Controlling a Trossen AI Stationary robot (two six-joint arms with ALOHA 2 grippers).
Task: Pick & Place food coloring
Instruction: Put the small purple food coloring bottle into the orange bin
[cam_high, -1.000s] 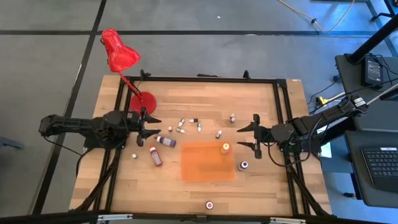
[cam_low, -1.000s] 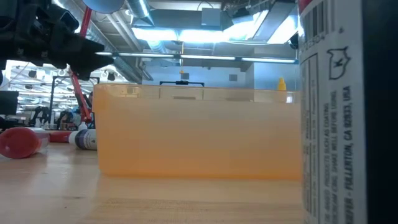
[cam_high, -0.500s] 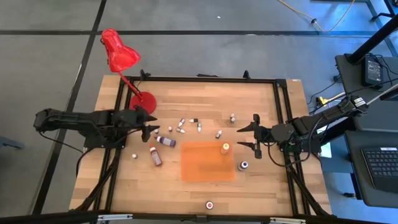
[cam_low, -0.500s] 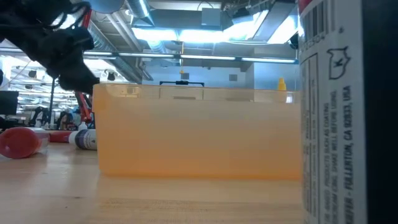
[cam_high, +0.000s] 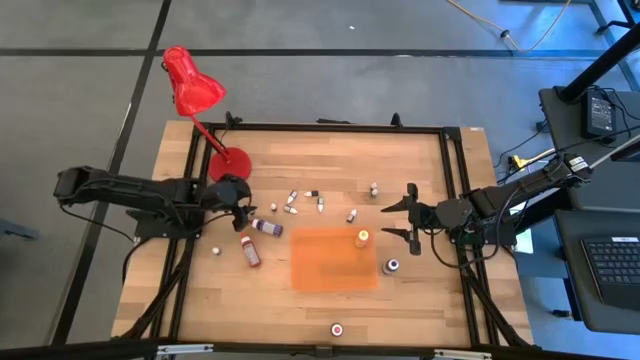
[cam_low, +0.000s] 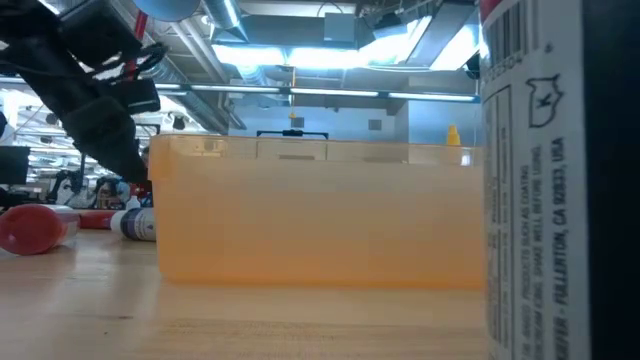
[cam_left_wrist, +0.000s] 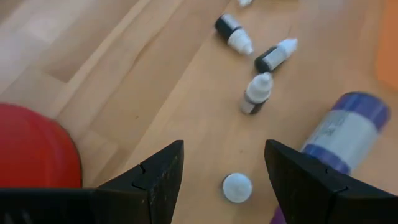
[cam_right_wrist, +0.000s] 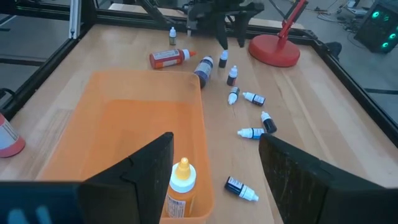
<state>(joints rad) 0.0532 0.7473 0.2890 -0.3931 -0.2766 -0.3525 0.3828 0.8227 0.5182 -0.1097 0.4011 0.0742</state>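
Where orange tray (cam_right_wrist: 81, 124) sits, one orange-capped bottle (cam_right_wrist: 179, 190) inside, upright.

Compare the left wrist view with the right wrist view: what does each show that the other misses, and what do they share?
Only the left wrist view: a top-down look at the standing white-tipped dropper just ahead of the open left gripper. Only the right wrist view: an orange-capped bottle standing in the orange tray, a red-labelled bottle lying beyond it, and the open right gripper. Both: the red lamp base, the purple-capped bottle lying down, and scattered white-tipped droppers.
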